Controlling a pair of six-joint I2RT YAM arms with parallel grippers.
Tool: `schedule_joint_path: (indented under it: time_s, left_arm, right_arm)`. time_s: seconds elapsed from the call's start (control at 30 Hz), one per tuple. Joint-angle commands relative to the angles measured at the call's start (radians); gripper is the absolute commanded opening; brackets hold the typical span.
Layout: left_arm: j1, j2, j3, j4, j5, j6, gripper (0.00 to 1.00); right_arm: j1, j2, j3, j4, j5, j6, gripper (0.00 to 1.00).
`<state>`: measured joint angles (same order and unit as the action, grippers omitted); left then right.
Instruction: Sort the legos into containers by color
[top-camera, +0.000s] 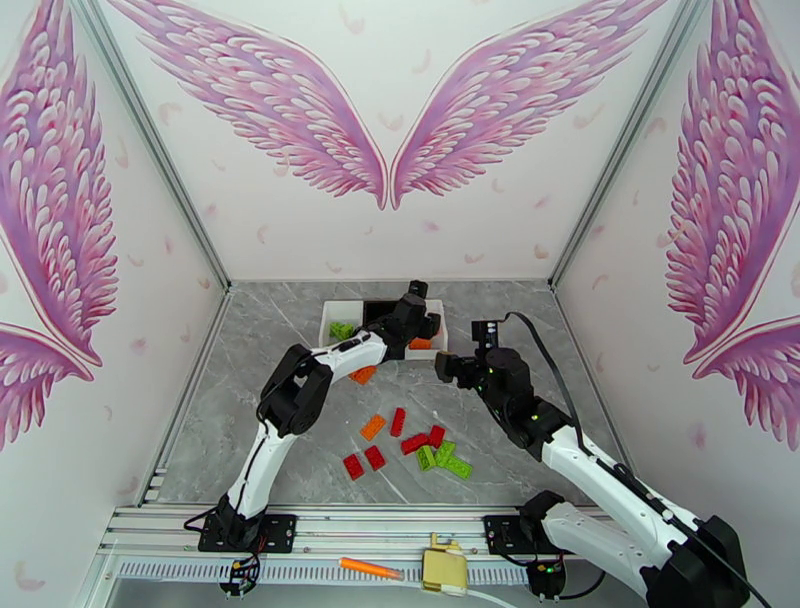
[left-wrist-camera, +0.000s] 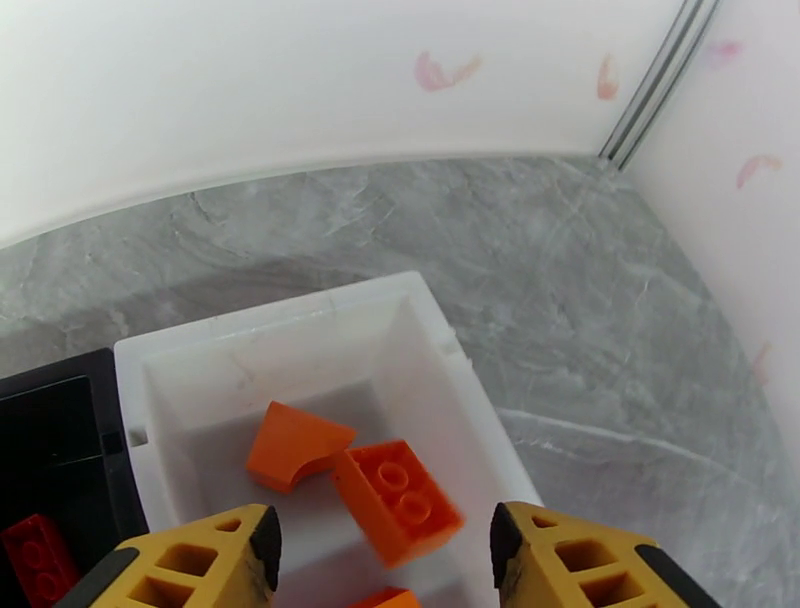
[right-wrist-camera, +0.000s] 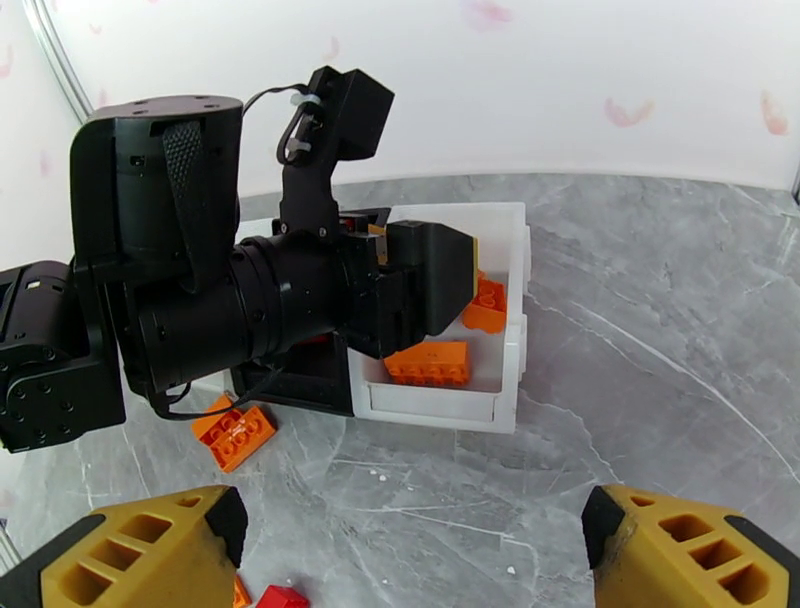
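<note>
My left gripper (top-camera: 424, 327) hangs open over the right white tray (top-camera: 441, 335), and in the left wrist view its fingertips (left-wrist-camera: 385, 548) have nothing between them. Below it orange legos (left-wrist-camera: 398, 500) lie in that tray (left-wrist-camera: 460, 360). The black tray (left-wrist-camera: 50, 420) beside it holds a red lego (left-wrist-camera: 35, 555). Green legos (top-camera: 341, 329) lie in the left white tray (top-camera: 326, 325). My right gripper (top-camera: 444, 367) is open and empty just right of the trays, above bare table (right-wrist-camera: 415, 530). Loose red (top-camera: 398, 421), orange (top-camera: 373, 427) and green legos (top-camera: 452, 464) lie mid-table.
Two orange legos lie on the table just in front of the trays, under the left arm. An orange marker-like stick (top-camera: 370, 569) and a yellow part (top-camera: 443, 571) rest on the rail at the near edge. Walls close in the back and sides.
</note>
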<state>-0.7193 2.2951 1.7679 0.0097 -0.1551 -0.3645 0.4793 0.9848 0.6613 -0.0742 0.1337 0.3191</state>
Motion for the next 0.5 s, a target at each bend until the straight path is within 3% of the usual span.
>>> schedule_joint_path:
  time_s: [0.0,0.13,0.47]
  left_arm:
    - [0.008,-0.135,-0.071,0.045,-0.015,0.009,0.66]
    - [0.019,-0.242,-0.193,0.083,-0.019,0.003,0.74]
    - [0.126,-0.515,-0.47,0.114,0.009,-0.08,0.93]
  right_arm:
    - [-0.005,0.025,-0.011,0.009,-0.053,0.005,0.94]
    - [0.016,0.086,0.01,0.031,-0.13,-0.03,0.95]
    - [0.175,0.354,0.144,0.049,-0.143,-0.183,0.98]
